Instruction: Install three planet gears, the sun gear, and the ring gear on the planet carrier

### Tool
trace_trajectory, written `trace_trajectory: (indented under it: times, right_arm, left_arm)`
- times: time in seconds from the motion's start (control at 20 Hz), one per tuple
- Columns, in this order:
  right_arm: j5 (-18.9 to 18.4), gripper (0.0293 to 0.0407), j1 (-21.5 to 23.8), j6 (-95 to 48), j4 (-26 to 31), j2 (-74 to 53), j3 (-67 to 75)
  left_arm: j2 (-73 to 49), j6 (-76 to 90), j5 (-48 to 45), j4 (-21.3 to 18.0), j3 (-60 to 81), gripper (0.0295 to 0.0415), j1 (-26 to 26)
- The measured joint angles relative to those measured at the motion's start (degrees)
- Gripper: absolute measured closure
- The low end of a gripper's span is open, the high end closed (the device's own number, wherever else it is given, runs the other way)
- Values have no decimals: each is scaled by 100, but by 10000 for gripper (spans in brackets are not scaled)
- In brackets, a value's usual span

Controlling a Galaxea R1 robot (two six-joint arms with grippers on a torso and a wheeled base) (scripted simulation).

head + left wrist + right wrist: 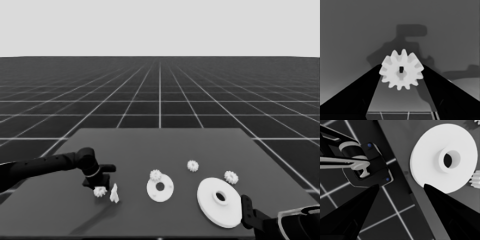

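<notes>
My left gripper [99, 186] reaches in from the left over the table's left part and is shut on a planet gear [100, 191]. In the left wrist view that planet gear [402, 69] sits flat between the two fingertips [376, 71], which touch it on both sides. The planet carrier, the smaller round part [160, 188], lies mid-table with a second gear [155, 174] at its far left rim. Two more gears [193, 165] [231, 177] lie loose to the right. The ring gear, the larger round part [220, 201] [440, 157], lies at the front right.
A thin white piece [115, 194] stands just right of the left gripper's gear. My right gripper [401, 186] is parked open at the table's front right corner, beside the larger round part. Dark machinery with blue lights [367, 165] shows past the table's edge.
</notes>
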Motion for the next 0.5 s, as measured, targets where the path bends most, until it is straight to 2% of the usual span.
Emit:
trace_trajectory:
  times: [0.15,0.2,0.25,0.3,0.4,0.5]
  right_arm:
    - [0,315,0,0,0,0,0]
    - [0,315,0,0,0,0,0]
    - [0,315,0,0,0,0,0]
    - [0,315,0,0,0,0,0]
    - [0,315,0,0,0,0,0]
    - [0,315,0,0,0,0,0]
  left_arm:
    - [0,0,0,0,-1,398,0]
    - [-389,-285,635,-724,872,398,-722]
    - [-521,-379,951,-1320,1150,398,-1503]
    - [-528,-381,1118,-1709,1162,398,-1981]
    - [-487,-343,1272,-2069,1067,398,-2410]
    - [-463,-321,1327,-2188,1011,398,-2545]
